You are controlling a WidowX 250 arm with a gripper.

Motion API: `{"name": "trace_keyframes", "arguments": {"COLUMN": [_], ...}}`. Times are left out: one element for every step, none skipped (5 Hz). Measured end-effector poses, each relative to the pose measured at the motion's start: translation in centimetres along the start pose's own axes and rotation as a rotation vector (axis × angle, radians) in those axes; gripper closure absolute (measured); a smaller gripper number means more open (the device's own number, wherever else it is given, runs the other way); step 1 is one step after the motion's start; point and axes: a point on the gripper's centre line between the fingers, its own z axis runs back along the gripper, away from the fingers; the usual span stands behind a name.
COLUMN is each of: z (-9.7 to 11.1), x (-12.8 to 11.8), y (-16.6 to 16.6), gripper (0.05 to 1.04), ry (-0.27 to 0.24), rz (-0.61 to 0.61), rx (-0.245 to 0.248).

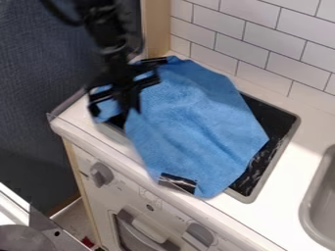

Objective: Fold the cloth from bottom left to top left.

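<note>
A blue cloth (203, 112) lies rumpled across a dark recessed panel (275, 117) set in a white desk (314, 127), its lower end reaching over the panel's front rim, as the black gripper (128, 105) of a robot arm (108, 29) hangs over the fabric's left side; whether the gripper is spread, closed or holding fabric cannot be told. The likeliest trouble is a poor grip: with folds bunched beneath it, the gripper could catch two layers or miss the corner, dragging the whole cloth rather than turning one part over. The lower end, lying near the desk's front edge, could slide off toward the toy oven if pulled the wrong way. The left flap, narrow and creased, could crumple under a low pass, leaving a lopsided fold, and the cloth's uneven outline might lead to the wrong corner being taken for bottom left. By count, the scene holds one cloth, one arm with one gripper, one dark panel, one desk, one grey basin (323, 196) at the right, one toy oven door (140, 230) and two grey knobs, one upper (101, 174) and one lower (200, 235), beneath one white tiled wall (262, 44).
</note>
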Motion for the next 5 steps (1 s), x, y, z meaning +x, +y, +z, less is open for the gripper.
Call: {"name": "trace_keyframes", "arguments": {"z": [1.4, 1.2, 1.7, 0.9, -0.6], "x": [1.2, 1.6, 2.1, 2.4, 2.0], "y": [-3.6, -7.6, -12.2, -16.6, -19.2], "gripper": [1.032, 1.032, 1.032, 1.032, 1.029], "ry": [-0.044, -0.044, -0.062, -0.029, 0.007], "rz": [-0.071, -0.183, -0.295, -0.399, -0.449], "rx": [-0.026, -0.061, -0.073, -0.126, -0.124]}}
